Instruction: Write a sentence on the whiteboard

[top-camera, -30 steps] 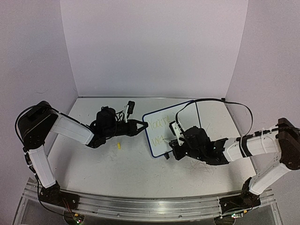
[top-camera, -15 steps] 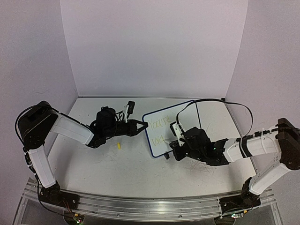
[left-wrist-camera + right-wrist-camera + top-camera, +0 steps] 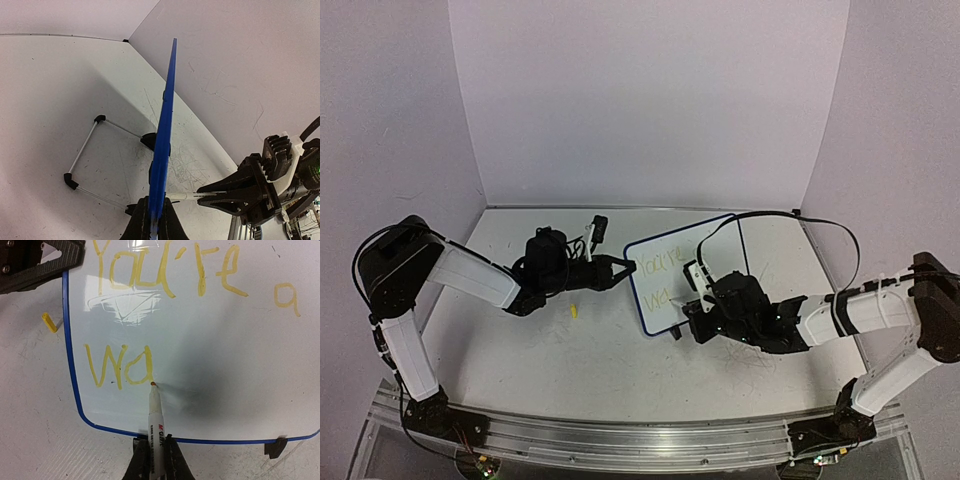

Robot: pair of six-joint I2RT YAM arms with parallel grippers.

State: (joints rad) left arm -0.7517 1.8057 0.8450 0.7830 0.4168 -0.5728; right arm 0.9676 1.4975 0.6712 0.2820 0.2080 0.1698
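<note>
The whiteboard (image 3: 665, 290) stands tilted at the table's middle, and the left wrist view shows it edge-on as a blue rim (image 3: 165, 120). My left gripper (image 3: 626, 267) (image 3: 154, 220) is shut on its left edge. The sentence (image 3: 200, 275) reads "You're a" on the top line and "Wa" below, in yellow strokes. My right gripper (image 3: 155, 452) (image 3: 690, 302) is shut on a white marker (image 3: 156, 420) (image 3: 192, 195). The marker's tip touches the whiteboard (image 3: 215, 345) at the lower right of the last "a".
A small yellow cap (image 3: 574, 311) (image 3: 49, 322) lies on the table left of the board. The board's wire stand (image 3: 85, 150) reaches out behind it. A small black and white object (image 3: 595, 230) sits near the back wall. Walls close in three sides.
</note>
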